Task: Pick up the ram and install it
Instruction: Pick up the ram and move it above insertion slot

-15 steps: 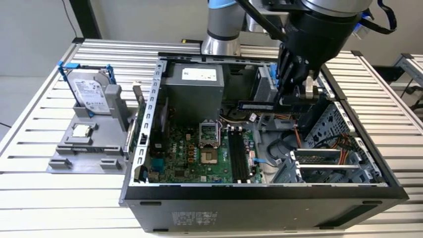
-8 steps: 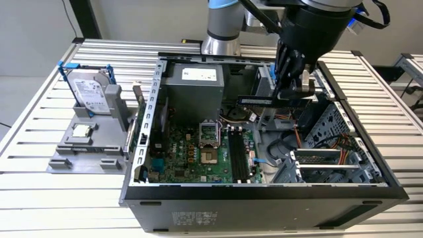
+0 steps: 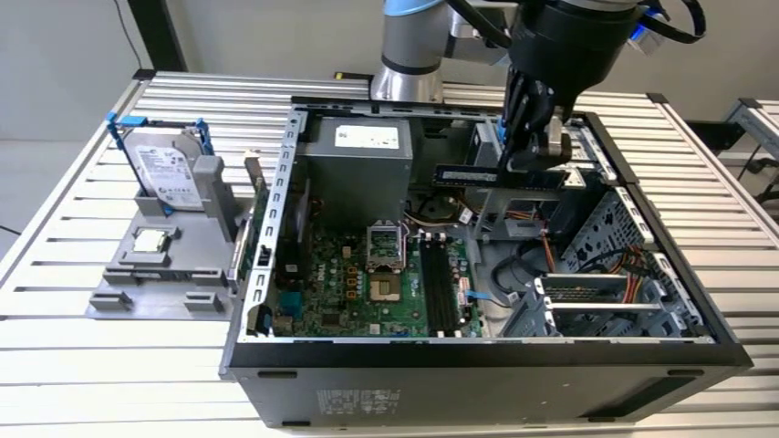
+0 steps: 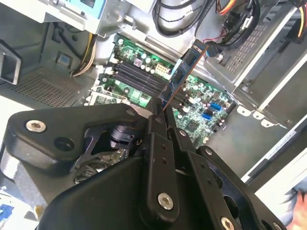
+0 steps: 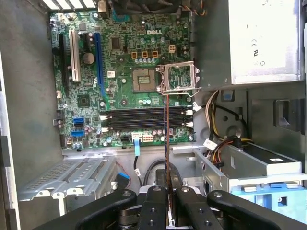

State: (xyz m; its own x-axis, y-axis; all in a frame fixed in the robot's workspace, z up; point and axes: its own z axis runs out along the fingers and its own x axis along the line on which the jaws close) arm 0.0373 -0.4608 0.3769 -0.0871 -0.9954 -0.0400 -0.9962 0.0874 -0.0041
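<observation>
Closest to the wrist cameras, the gripper (image 5: 168,203) has its fingers (image 5: 154,206) clamped shut on the ram (image 5: 166,143) near its middle, holding it on edge above the open computer case (image 3: 487,356). Farther below, the motherboard's memory slots (image 5: 144,120) lie crosswise to the stick, apart from it. The job looks to be at the carry stage. Seating calls for turning the stick along a slot, then lowering it squarely.

**Ram** (image 3: 497,175): one long, narrow, thin stick with a dark blue-green board and a row of black chips along its face.
**State:** lifted clear and not seated, clamped near its middle by the gripper (image 3: 535,164).
**Pose:** roughly level in the exterior view, standing on its long edge.
**Location:** in the air inside the open computer case (image 3: 262,274), apart from the motherboard's memory slots (image 3: 441,283).
**First wrist view:** the ram (image 5: 166,143) shows edge-on as a thin line.
</observation>
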